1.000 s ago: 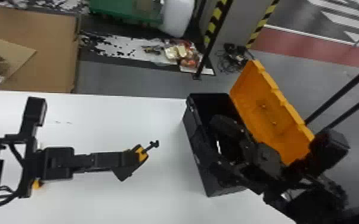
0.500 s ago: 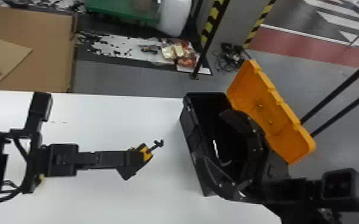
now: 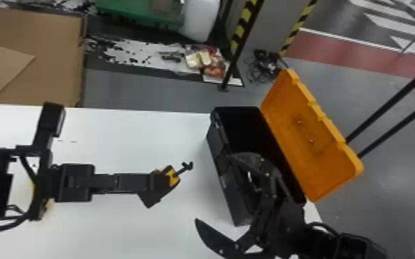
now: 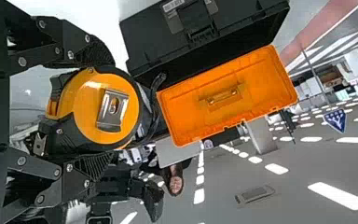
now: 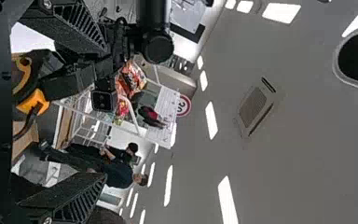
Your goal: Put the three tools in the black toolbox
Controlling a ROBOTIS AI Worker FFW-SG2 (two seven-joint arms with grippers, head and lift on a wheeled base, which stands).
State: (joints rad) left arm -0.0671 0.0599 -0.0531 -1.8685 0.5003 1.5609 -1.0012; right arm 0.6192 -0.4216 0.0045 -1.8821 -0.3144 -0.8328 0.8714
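1. The left gripper (image 3: pixel 160 186) is closed around the tape measure (image 4: pixel 105 109); in the left wrist view its ribbed pads press on opposite sides of the yellow-and-black case. A metal clip (image 4: pixel 113 109) faces that camera, and a black strap (image 4: pixel 156 89) sticks out past the case.
2. The tape measure is thus outside the toolbox (image 3: pixel 226 174), above the table (image 3: pixel 120 227), to the left of the box and well apart from it.
3. The right gripper (image 3: pixel 214 188) is open and has nothing between its fingers, which stand wide apart. One finger (image 3: pixel 248 161) is over the box's opening; the other (image 3: pixel 213 236) is over the table. Whether the gripper touches the box I cannot tell.
4. Over the last second the right gripper has stayed open and come back toward the robot, while the left has edged slightly toward the box.
5. The toolbox sits on the table, its orange lid (image 3: pixel 306 137) swung open on the far right side. What lies deep inside is too dark to tell.
6. Yellow bits (image 3: pixel 47 205) show beside the left arm, mostly hidden; I cannot tell what they are.
7. Beyond the table are cardboard (image 3: pixel 51 51) at left and a black handle (image 3: pixel 382 110) at right, past the lid.
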